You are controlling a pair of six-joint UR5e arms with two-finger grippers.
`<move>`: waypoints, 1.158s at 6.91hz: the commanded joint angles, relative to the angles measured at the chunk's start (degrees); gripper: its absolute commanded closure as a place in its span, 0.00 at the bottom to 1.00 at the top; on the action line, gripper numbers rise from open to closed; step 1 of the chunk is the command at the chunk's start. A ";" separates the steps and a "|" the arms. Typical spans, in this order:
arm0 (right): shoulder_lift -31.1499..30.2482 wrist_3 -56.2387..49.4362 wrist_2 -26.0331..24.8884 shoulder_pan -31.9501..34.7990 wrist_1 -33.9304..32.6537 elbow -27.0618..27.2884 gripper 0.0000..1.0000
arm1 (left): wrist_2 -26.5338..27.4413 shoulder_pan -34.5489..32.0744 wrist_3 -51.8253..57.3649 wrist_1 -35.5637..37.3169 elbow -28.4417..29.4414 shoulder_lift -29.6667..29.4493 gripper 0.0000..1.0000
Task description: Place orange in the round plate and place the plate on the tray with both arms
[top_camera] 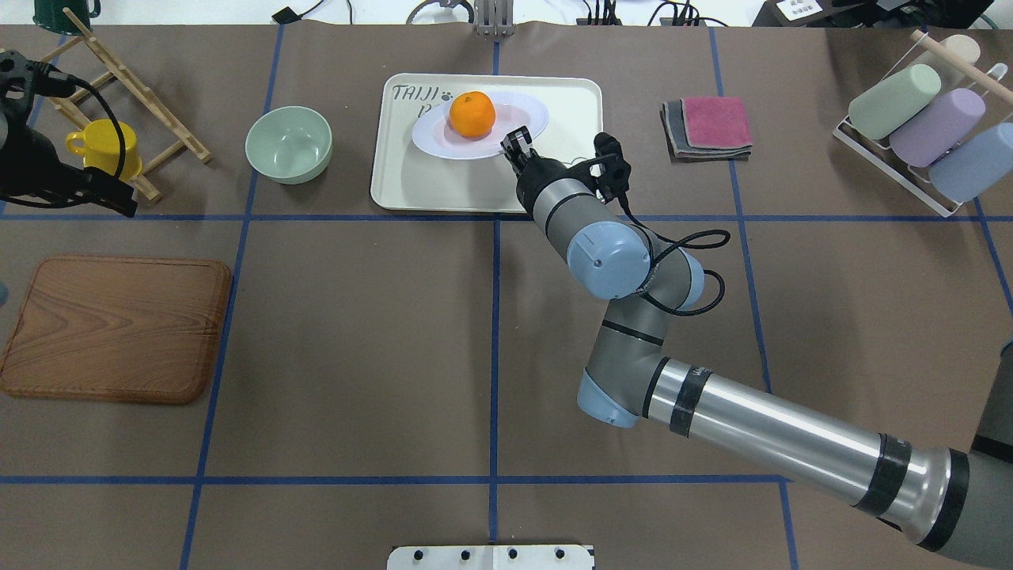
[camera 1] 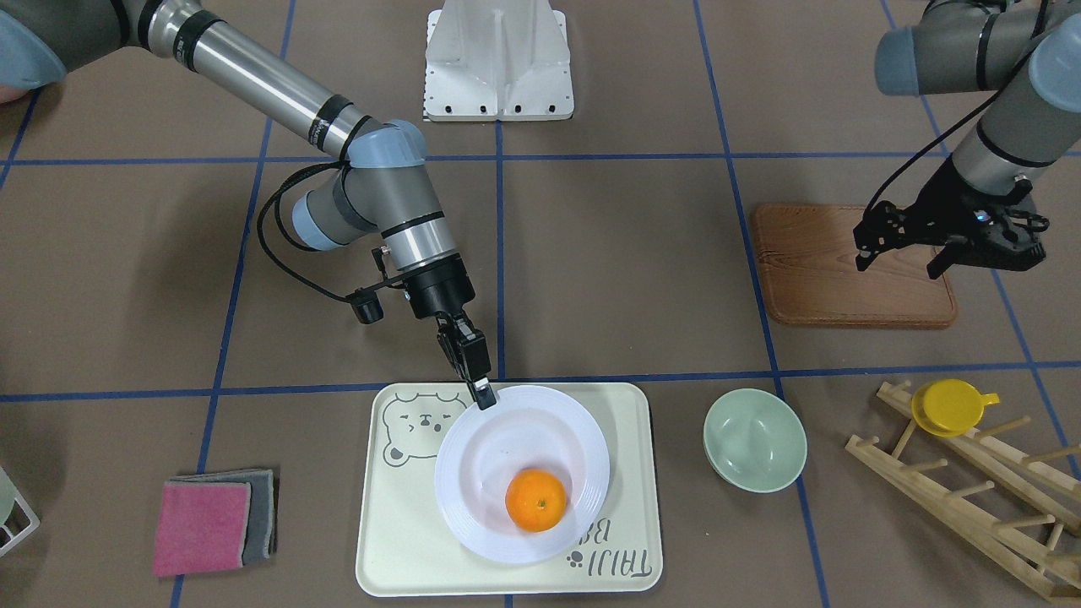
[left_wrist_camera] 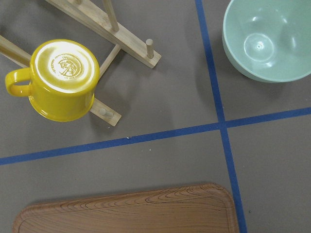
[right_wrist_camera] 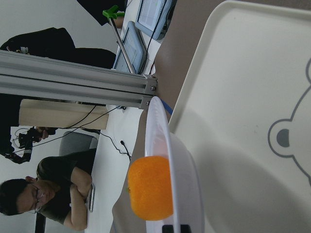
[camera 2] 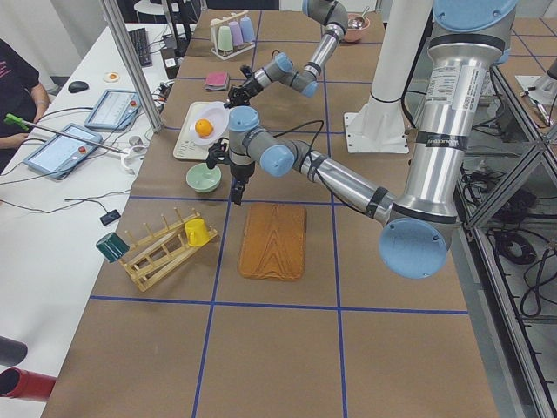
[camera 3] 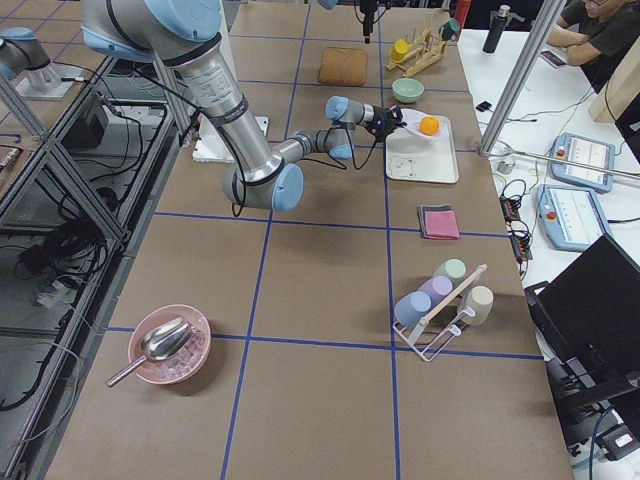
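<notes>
The orange [camera 1: 535,500] lies in the sunken centre of the white round plate [camera 1: 460,507]. My right gripper [camera 1: 483,395] is shut on the plate's rim on the robot's side. It holds the plate tilted just above the cream tray [camera 1: 405,540]; the right wrist view shows the plate [right_wrist_camera: 160,145] edge-on with its shadow on the tray [right_wrist_camera: 243,97]. My left gripper [camera 1: 904,253] hangs open and holds nothing above the wooden board [camera 1: 828,287], far from the tray. In the overhead view the orange [top_camera: 472,114] and plate are over the tray's far half [top_camera: 570,158].
A pale-green bowl [camera 1: 754,439] stands right beside the tray. A wooden rack [camera 1: 971,490] carries a yellow cup [camera 1: 950,407]. Pink and grey cloths [camera 1: 211,523] lie on the tray's other side. A wire rack of pastel cups [top_camera: 918,119] stands far right. People sit beyond the table.
</notes>
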 commanded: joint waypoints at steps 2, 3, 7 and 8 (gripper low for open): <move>-0.83 -14.94 12.67 2.38 -11.52 4.92 0.00 | 0.00 -0.51 0.01 -0.09 0.01 0.21 0.03; -4.06 -22.89 20.85 4.66 -20.26 12.79 0.00 | 0.00 -0.60 0.01 -0.09 0.01 0.21 0.03; -16.02 -71.08 38.16 19.22 -52.95 39.25 0.00 | -0.17 -4.44 9.36 -0.44 0.72 3.44 0.03; -20.31 -75.40 44.33 27.28 -58.78 43.33 0.00 | -0.70 -7.95 15.59 -0.53 0.63 6.51 0.03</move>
